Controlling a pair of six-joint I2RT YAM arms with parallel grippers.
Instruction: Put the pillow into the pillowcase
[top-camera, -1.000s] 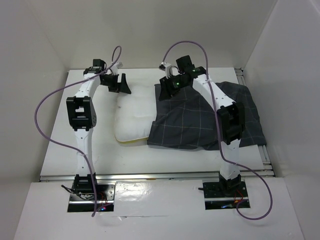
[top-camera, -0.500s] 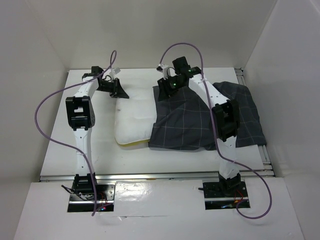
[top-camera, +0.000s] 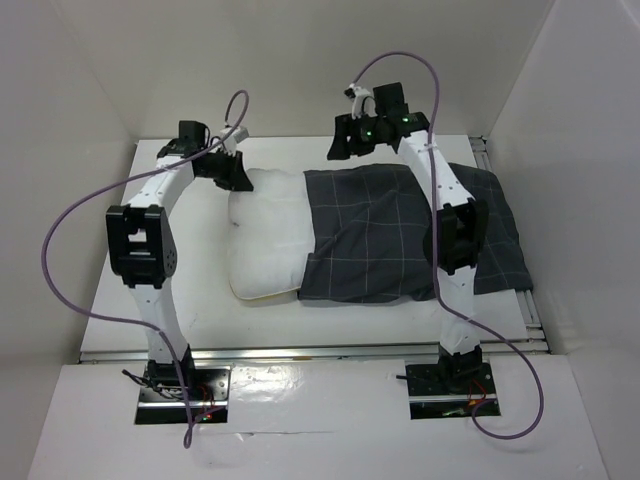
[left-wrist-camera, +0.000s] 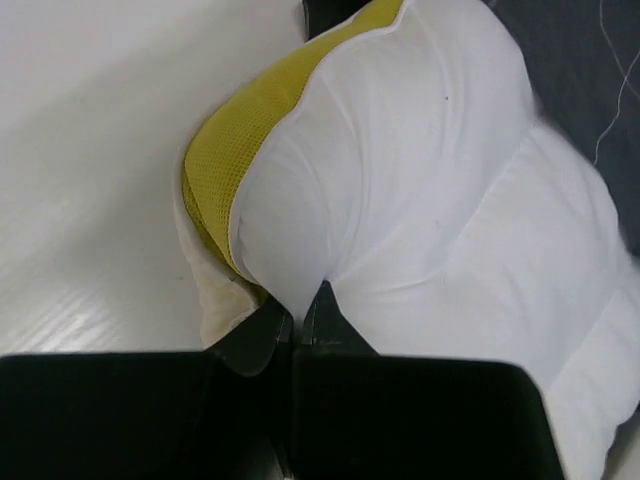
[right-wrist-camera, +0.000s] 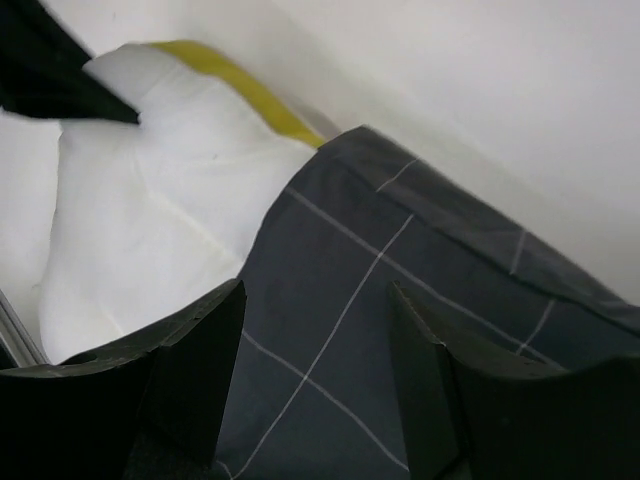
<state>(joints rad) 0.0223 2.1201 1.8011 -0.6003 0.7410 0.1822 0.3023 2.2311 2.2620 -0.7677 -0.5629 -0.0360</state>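
The white pillow (top-camera: 265, 235) lies mid-table, its right part inside or under the dark grid-patterned pillowcase (top-camera: 400, 235); which one I cannot tell. My left gripper (top-camera: 232, 172) is shut on the pillow's far left corner. In the left wrist view the gripper (left-wrist-camera: 298, 305) pinches white fabric of the pillow (left-wrist-camera: 430, 200) beside the yellow trim (left-wrist-camera: 215, 165). My right gripper (top-camera: 347, 142) hovers open over the pillowcase's far left corner. In the right wrist view the gripper (right-wrist-camera: 315, 310) has nothing between its fingers, and below it lie the pillowcase (right-wrist-camera: 400, 250) and the pillow (right-wrist-camera: 150, 190).
White walls close in the table on the left, far and right sides. A metal rail (top-camera: 300, 352) runs along the near edge, and another (top-camera: 530, 300) down the right, where the pillowcase hangs close. Purple cables (top-camera: 60, 240) loop off both arms.
My left gripper closed on the pillow's far left corner. My right gripper let go of the pillowcase, opened wider and rose toward the back wall. The pillowcase now lies flatter.
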